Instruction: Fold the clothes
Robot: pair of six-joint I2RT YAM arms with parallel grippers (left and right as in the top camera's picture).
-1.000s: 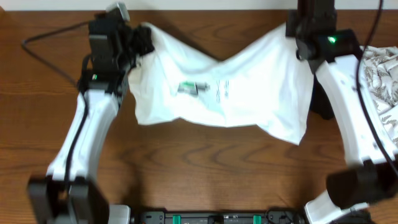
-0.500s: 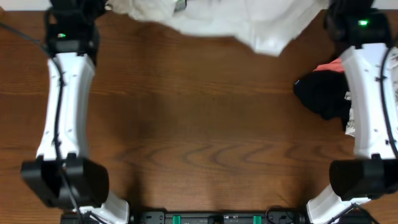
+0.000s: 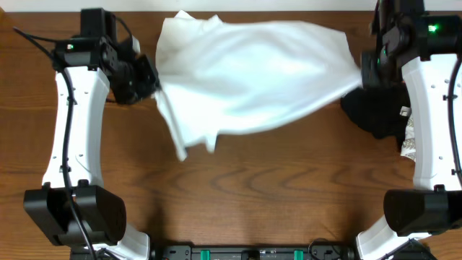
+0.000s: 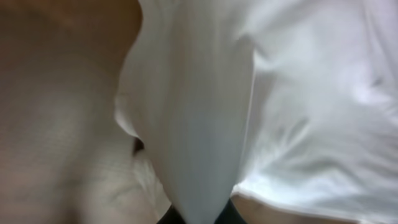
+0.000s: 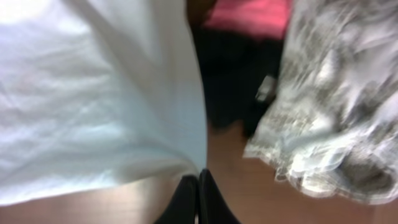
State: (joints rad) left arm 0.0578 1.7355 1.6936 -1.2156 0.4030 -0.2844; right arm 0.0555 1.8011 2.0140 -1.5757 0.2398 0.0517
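The white T-shirt (image 3: 249,72) hangs stretched in the air between both arms, above the far half of the table. My left gripper (image 3: 149,81) is shut on its left edge, and the cloth (image 4: 205,124) runs down between the fingers in the left wrist view. My right gripper (image 3: 364,68) is shut on the shirt's right edge; the right wrist view shows the closed black fingertips (image 5: 198,186) pinching the white cloth (image 5: 93,99). A loose flap hangs down at the lower left (image 3: 189,137). The green print is hidden.
A pile of other clothes lies at the right edge: a black garment (image 3: 375,112) with a pink one (image 5: 249,15) and a patterned white-grey cloth (image 5: 336,124). Bare wooden table (image 3: 245,195) fills the near half.
Both arms swung the shirt away to the far edge and back; it now billows between them, spread flatter, with the print no longer showing.
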